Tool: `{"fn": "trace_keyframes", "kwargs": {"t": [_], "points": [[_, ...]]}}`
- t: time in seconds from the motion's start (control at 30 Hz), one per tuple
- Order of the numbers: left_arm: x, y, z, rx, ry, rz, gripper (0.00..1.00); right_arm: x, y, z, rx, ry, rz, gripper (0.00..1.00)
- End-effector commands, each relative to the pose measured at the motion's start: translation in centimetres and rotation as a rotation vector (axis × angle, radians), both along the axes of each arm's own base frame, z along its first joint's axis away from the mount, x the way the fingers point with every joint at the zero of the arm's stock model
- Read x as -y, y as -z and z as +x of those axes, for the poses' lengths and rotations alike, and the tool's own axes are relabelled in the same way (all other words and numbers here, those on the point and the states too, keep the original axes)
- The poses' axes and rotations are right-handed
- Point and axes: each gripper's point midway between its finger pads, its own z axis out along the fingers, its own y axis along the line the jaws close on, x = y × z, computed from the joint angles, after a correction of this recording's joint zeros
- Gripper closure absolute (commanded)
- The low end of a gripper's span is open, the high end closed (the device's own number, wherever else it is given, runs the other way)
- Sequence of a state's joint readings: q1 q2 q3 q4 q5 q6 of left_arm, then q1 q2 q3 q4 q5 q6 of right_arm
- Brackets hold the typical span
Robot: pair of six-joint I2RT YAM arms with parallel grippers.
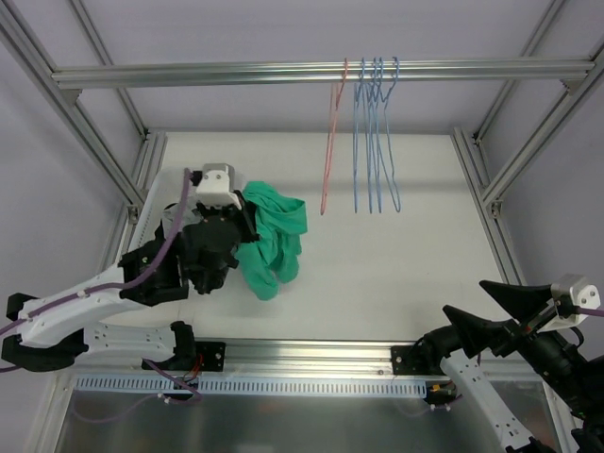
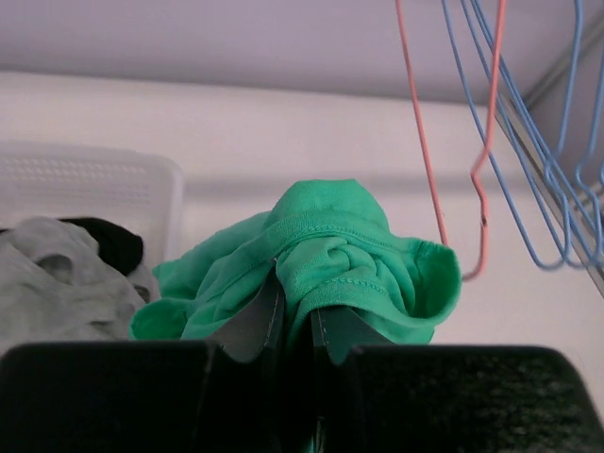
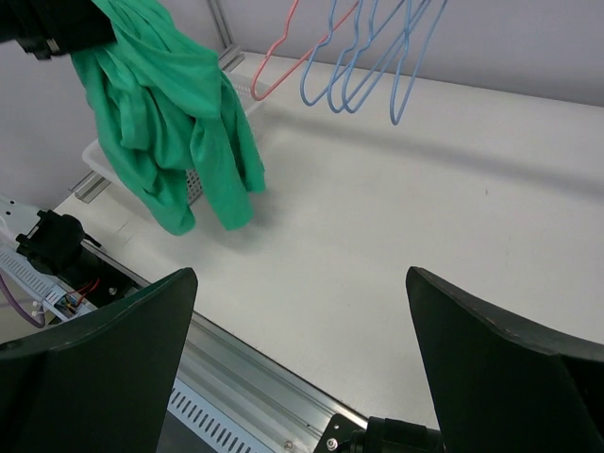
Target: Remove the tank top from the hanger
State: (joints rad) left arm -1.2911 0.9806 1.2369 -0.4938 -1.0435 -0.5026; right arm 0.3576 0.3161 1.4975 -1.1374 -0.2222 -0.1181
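The green tank top (image 1: 274,238) hangs bunched from my left gripper (image 1: 243,224), which is shut on a fold of it, left of the hangers and off them. In the left wrist view the cloth (image 2: 340,255) is pinched between my fingers (image 2: 255,316). A bare pink hanger (image 1: 330,142) and several bare blue hangers (image 1: 376,142) hang from the top rail. My right gripper (image 1: 477,316) is open and empty at the near right, held well above table height; its view shows the tank top (image 3: 170,123) dangling above the table's left side.
A white basket (image 2: 94,179) with grey and black clothes sits at the left, beside the tank top; its edge also shows in the right wrist view (image 3: 94,156). The aluminium frame rail (image 1: 283,72) crosses above. The white table (image 1: 396,255) lies under the hangers.
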Motion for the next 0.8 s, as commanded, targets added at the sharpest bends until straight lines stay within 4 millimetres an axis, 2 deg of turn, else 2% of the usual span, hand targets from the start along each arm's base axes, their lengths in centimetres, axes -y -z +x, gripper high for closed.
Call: {"fn": "trace_keyframes", "kwargs": {"t": [0.0,0.03,0.07,0.13,0.17,0.2,0.27,0.3,0.37,0.4,0.43,0.5,0.53,0.57,0.63,0.67,0.73,0.77], "points": [[-5.8,-6.3,1.1,0.115,-0.154,0.042,1.00,-0.1,-1.7,0.2,0.059,0.002,0.022,0.01],[-6.5,-7.3,1.3,0.125,-0.168,0.040,1.00,-0.1,-1.6,0.2,0.056,0.000,0.021,0.01],[-8.0,-9.1,1.8,0.141,-0.210,0.016,1.00,-0.2,-1.6,0.3,0.055,-0.003,0.021,0.01],[-8.7,-10.5,2.5,0.156,-0.217,0.052,1.00,-0.3,-1.7,0.4,0.055,-0.006,0.024,0.00],[-9.6,-11.9,2.7,0.172,-0.234,0.059,1.00,-0.5,-1.6,0.5,0.050,-0.012,0.025,0.01],[-10.6,-12.4,3.3,0.176,-0.274,0.075,1.00,-0.5,-1.7,0.6,0.054,-0.011,0.028,0.01],[-11.3,-13.0,4.1,0.176,-0.313,0.104,1.00,-0.5,-1.8,0.6,0.056,-0.013,0.033,0.01],[-12.5,-12.9,4.7,0.164,-0.359,0.119,1.00,-0.6,-1.8,0.6,0.054,-0.015,0.033,0.01],[-12.8,-12.3,5.5,0.138,-0.362,0.122,1.00,-0.7,-1.9,0.5,0.057,-0.021,0.036,0.01],[-14.7,-11.3,6.1,0.100,-0.428,0.129,1.00,-0.7,-2.1,0.5,0.061,-0.021,0.036,0.01],[-14.0,-10.4,6.9,0.062,-0.372,0.119,1.00,-0.7,-2.1,0.4,0.062,-0.024,0.037,0.01],[-14.6,-8.5,8.0,-0.009,-0.363,0.065,1.00,-0.8,-2.2,0.3,0.065,-0.032,0.038,0.00],[-16.3,-7.3,8.7,-0.048,-0.407,0.057,1.00,-0.8,-2.2,0.2,0.065,-0.035,0.038,0.01],[-15.6,-5.7,9.2,-0.094,-0.363,0.031,1.00,-0.8,-2.1,0.3,0.065,-0.035,0.035,0.01],[-15.9,-4.1,9.6,-0.137,-0.362,0.013,1.00,-0.7,-2.0,0.3,0.066,-0.029,0.032,0.01],[-16.2,-2.7,9.8,-0.170,-0.370,0.002,1.00,-0.7,-2.0,0.4,0.067,-0.026,0.030,0.01],[-16.6,-1.6,9.8,-0.200,-0.387,-0.012,1.00,-0.7,-1.7,0.7,0.061,-0.023,0.023,0.01],[-17.6,-0.5,9.9,-0.227,-0.421,-0.024,1.00,-0.8,-1.6,0.7,0.054,-0.026,0.023,0.00]]}}
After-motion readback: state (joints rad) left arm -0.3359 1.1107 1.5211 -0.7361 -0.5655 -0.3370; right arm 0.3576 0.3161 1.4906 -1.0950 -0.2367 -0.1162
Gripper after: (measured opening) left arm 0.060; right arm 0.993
